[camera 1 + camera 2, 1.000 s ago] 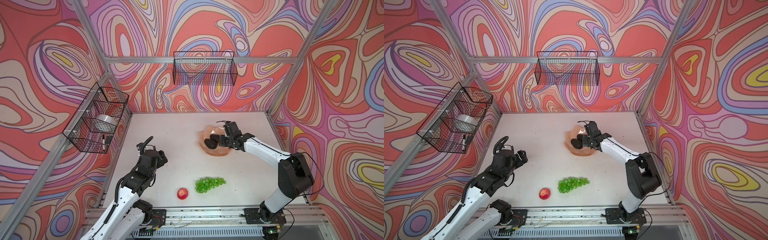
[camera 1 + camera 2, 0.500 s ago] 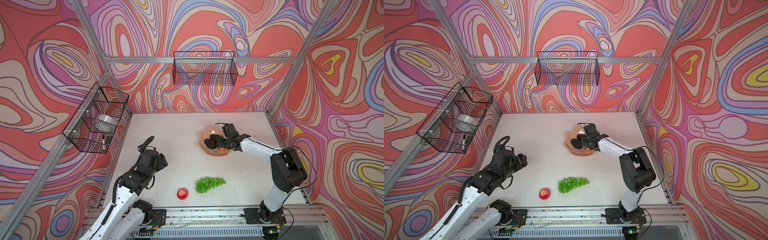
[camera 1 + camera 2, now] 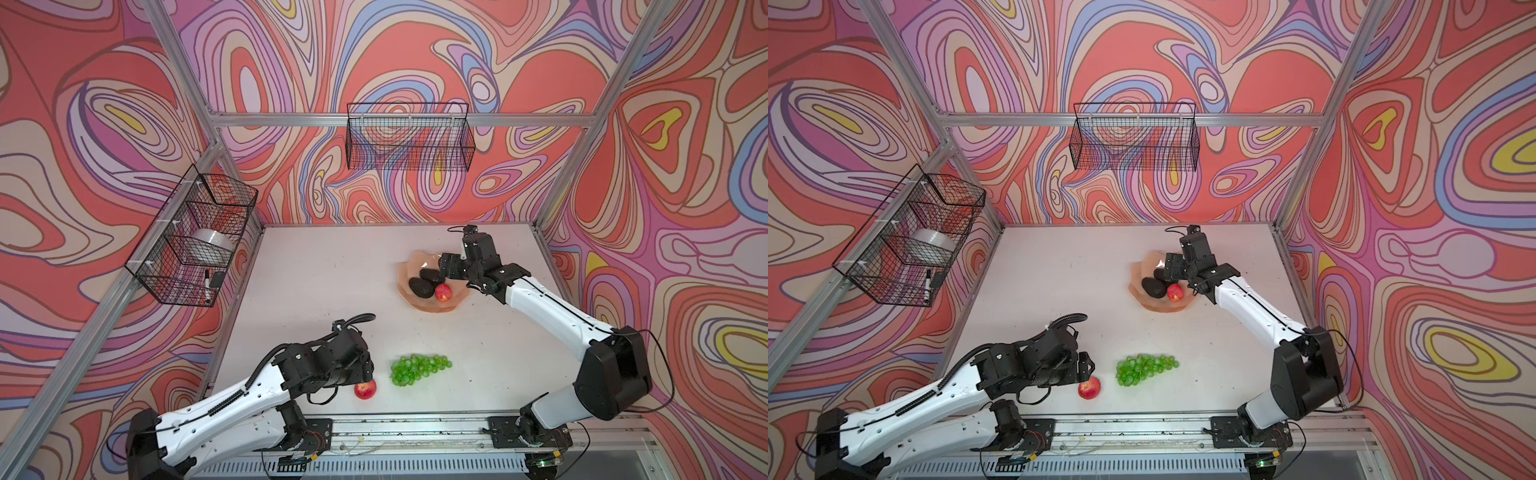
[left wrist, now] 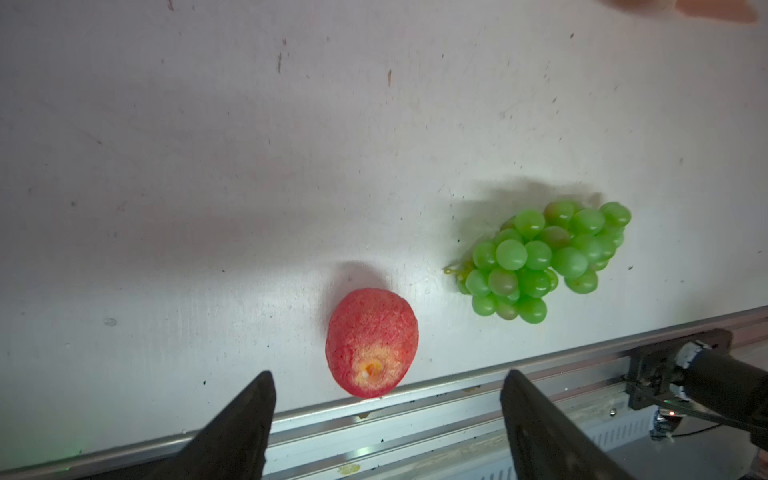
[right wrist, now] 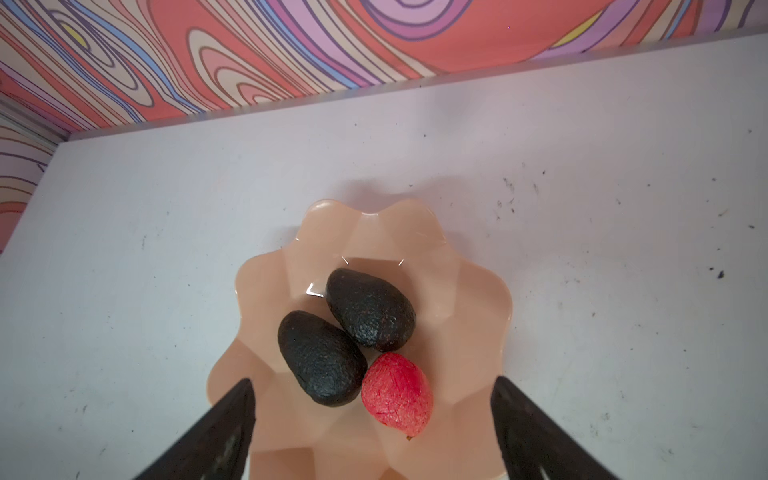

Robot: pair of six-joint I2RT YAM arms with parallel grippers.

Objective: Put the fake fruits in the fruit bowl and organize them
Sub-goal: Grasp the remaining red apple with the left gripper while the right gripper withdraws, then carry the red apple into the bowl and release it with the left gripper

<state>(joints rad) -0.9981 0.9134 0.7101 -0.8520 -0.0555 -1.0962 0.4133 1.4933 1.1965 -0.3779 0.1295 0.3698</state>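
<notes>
apple [image 4: 372, 343] near table edge [image 4: 478, 363], grapes [image 4: 540, 259] beside

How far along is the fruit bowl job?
Done: two blackish-green avocados and one small red apple lie in the glossy peach scalloped bowl. In hand: nothing; the open left gripper hovers by the second red apple. Left: that apple and the bright green grape bunch.

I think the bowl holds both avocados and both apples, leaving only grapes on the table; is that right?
No: the bowl holds both avocados but one apple; the other apple lies on the table beside the grapes, in the left wrist view.
</notes>
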